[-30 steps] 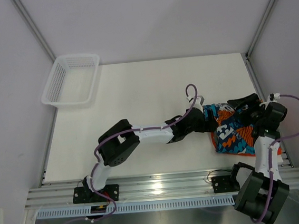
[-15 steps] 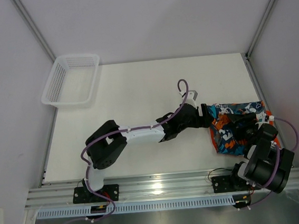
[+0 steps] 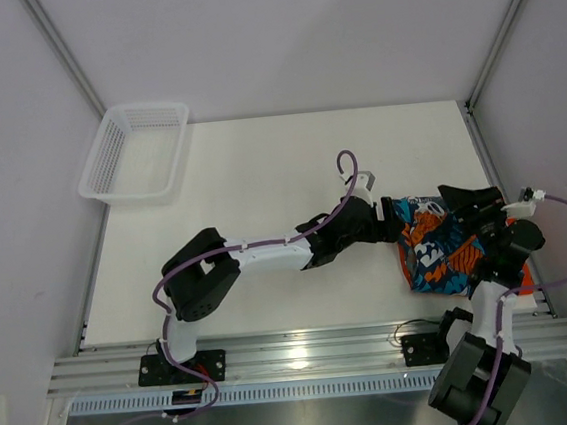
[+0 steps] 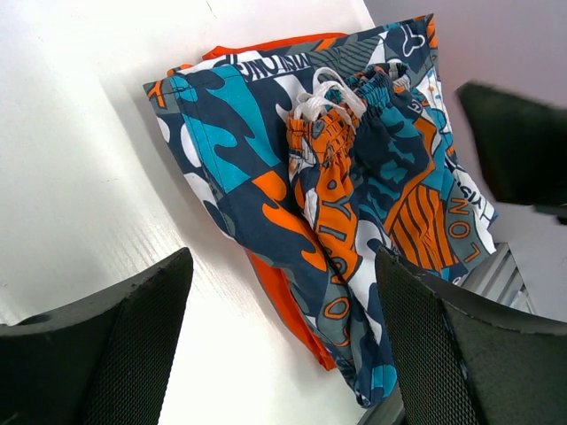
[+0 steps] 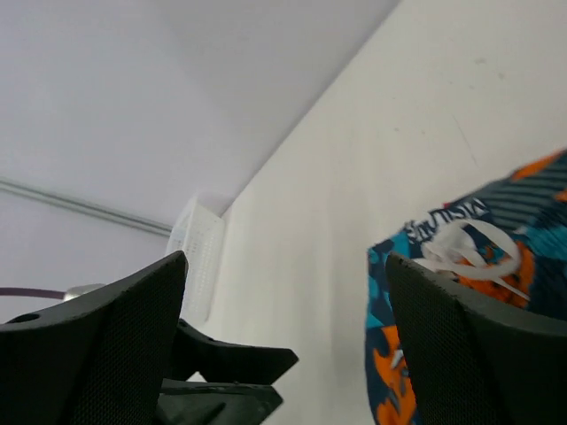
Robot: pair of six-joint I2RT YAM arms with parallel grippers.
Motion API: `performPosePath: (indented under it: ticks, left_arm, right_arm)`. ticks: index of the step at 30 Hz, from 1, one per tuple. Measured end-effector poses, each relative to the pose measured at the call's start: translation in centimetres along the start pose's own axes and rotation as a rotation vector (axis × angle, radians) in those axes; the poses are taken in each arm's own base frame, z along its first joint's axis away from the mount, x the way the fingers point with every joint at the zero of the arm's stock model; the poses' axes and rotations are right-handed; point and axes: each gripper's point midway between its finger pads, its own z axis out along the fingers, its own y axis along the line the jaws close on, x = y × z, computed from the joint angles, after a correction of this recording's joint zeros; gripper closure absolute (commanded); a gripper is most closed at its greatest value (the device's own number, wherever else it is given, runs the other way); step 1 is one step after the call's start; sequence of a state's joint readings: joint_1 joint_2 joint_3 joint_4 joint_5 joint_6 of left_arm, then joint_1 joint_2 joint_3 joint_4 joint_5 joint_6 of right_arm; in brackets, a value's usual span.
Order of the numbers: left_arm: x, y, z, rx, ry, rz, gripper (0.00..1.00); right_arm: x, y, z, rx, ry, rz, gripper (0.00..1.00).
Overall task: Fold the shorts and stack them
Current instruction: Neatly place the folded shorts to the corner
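The printed shorts (image 4: 354,177) lie folded on top of the orange shorts (image 4: 282,297), whose edge peeks out beneath them. The pile (image 3: 443,247) sits at the table's right near corner. A white drawstring (image 4: 323,97) shows at the printed waistband. My left gripper (image 3: 390,220) hovers open at the pile's left edge; in its wrist view (image 4: 283,266) the fingers straddle the stack without touching it. My right gripper (image 3: 466,198) hangs open above the pile's far right side, and its own view (image 5: 283,266) shows nothing between the fingers, with the printed shorts (image 5: 496,208) behind the right finger.
A white mesh basket (image 3: 135,151) stands at the table's far left corner and also shows as the basket (image 5: 199,257) in the right wrist view. The table's right edge and frame rail (image 3: 490,167) run close beside the pile. White walls enclose the table.
The right arm dropped back toward its base, then rose again, so its gripper is above the pile's far right side. The left arm drew back a little to the left earlier, then stayed still.
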State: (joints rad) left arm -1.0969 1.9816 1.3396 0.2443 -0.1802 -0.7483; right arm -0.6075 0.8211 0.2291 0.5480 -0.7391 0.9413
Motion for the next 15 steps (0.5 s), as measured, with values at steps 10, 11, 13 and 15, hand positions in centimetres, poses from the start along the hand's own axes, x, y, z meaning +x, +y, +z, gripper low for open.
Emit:
performPosePath:
  ticks: [10, 11, 13, 15]
  left_arm:
    - [-0.3, 0.7, -0.6, -0.012, -0.003, -0.002, 0.14]
    - [-0.4, 0.9, -1.0, -0.016, -0.005, -0.004, 0.14]
    - [-0.8, 1.5, -1.6, -0.026, -0.009, -0.006, 0.14]
    - [-1.4, 1.8, -2.1, -0.032, -0.024, -0.011, 0.14]
  right_arm:
    - [6.0, -0.3, 2.0, -0.013, 0.203, 0.159, 0.05]
    - [7.4, -0.8, 2.4, -0.002, 0.243, 0.183, 0.05]
    - [9.7, -2.3, 2.6, 0.030, 0.299, 0.233, 0.06]
    - [11.9, -4.2, 2.1, 0.073, 0.328, 0.275, 0.07]
